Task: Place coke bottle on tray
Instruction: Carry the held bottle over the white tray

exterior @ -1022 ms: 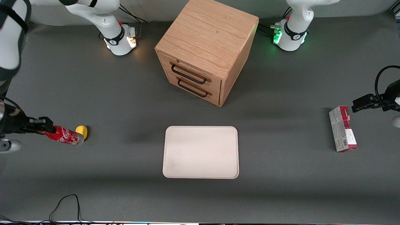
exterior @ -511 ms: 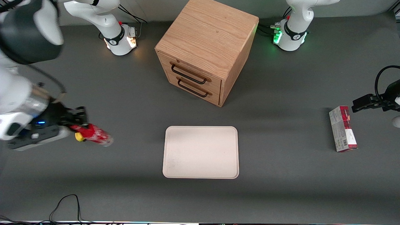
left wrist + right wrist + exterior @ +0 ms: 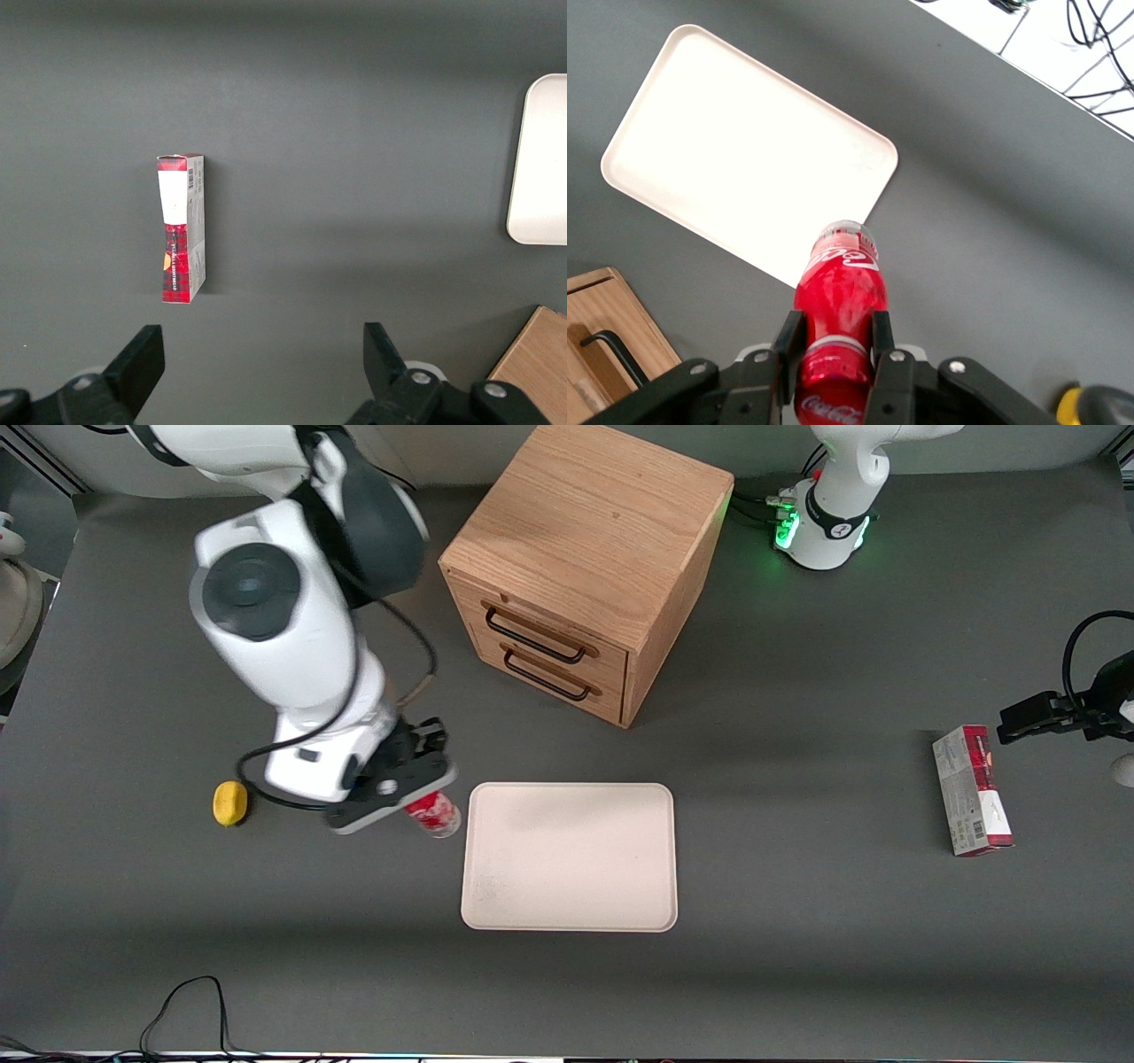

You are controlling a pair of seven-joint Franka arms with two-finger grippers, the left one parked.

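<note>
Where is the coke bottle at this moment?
The coke bottle is held in the right arm's gripper, shut on it, above the table just beside the tray edge facing the lemon, not yet over the tray.

From the front you see only the clear base and a bit of red of the coke bottle (image 3: 434,815); the gripper (image 3: 415,784) and its mount cover the rest. It seems clear of the desk (image 3: 797,921), though you can't confirm that.

hand (image 3: 423,797) gripping coke bottle (image 3: 434,813), beside tray (image 3: 569,856)
</note>
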